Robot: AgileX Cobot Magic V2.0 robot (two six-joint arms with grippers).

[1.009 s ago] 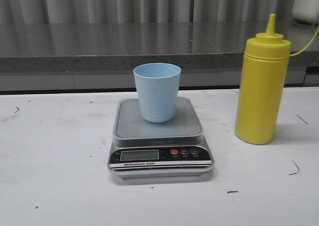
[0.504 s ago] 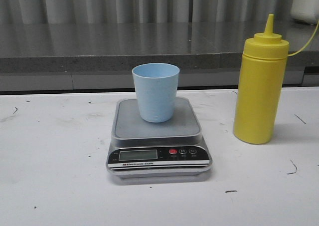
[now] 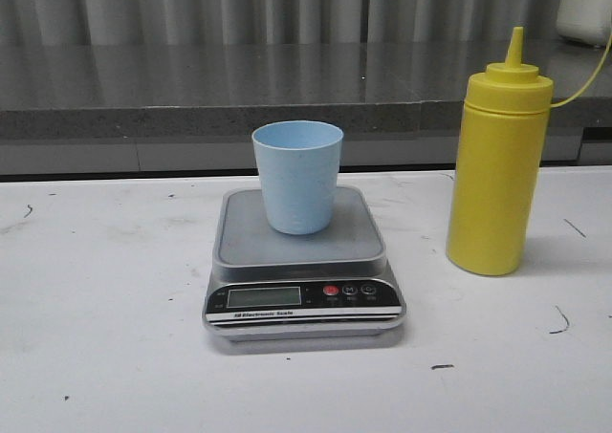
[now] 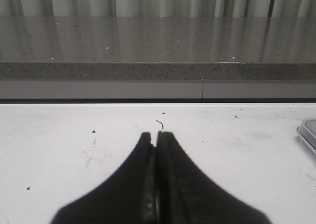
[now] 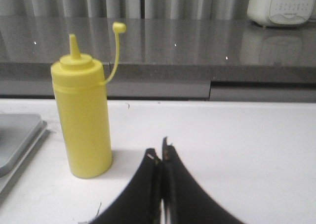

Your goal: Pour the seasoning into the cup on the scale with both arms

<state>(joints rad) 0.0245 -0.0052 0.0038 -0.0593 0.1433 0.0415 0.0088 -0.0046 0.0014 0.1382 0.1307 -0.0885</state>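
Observation:
The pale blue cup (image 3: 297, 176) stands upright on the grey platform of the silver scale (image 3: 234, 242) at the table's middle. The yellow seasoning bottle (image 3: 499, 165) stands upright to the right of the scale, its cap off the nozzle and hanging on its thin tether. It also shows in the right wrist view (image 5: 82, 114). My right gripper (image 5: 160, 153) is shut and empty, short of the bottle and off to its side. My left gripper (image 4: 157, 134) is shut and empty over bare table, with a corner of the scale (image 4: 307, 134) at the view's edge. Neither arm shows in the front view.
A grey stone ledge (image 3: 191, 98) runs along the back of the white table (image 3: 96, 299). A white appliance (image 5: 281, 5) sits on the ledge at the far right. Small dark marks dot the tabletop.
The whole front view has drifted slightly left, so the cup, scale and bottle sit a few pixels further left. Nothing on the table has been touched.

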